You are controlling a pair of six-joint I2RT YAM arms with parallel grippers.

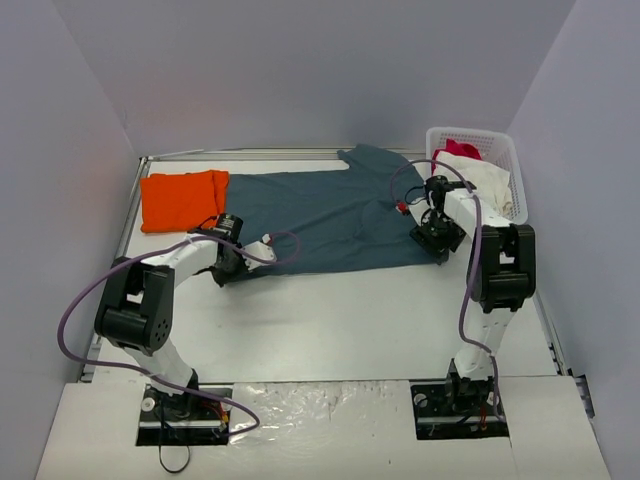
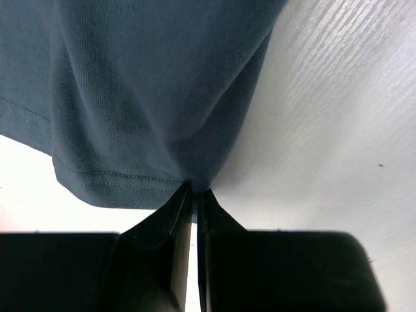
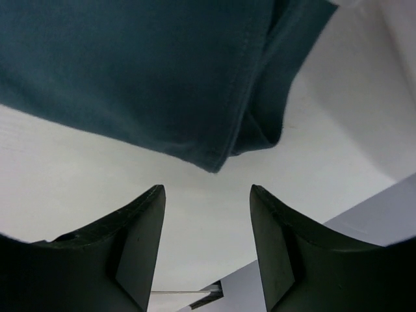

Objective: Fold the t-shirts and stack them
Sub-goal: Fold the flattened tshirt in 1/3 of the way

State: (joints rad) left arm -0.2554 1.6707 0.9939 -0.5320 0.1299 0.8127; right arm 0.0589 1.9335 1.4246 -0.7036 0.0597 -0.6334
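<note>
White tbl (image 1: 350, 330), blue t-shirt (image 1: 320, 215), grey walls (image 1: 300, 70).

High overview — wrist close-ups of t-shirt (image 2: 130, 97)

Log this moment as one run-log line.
left end effector: shut on blue shirt hem | right end effector: open, by shirt's near right corner, nothing held | orange shirt: folded, far left | stack: not done
</note>
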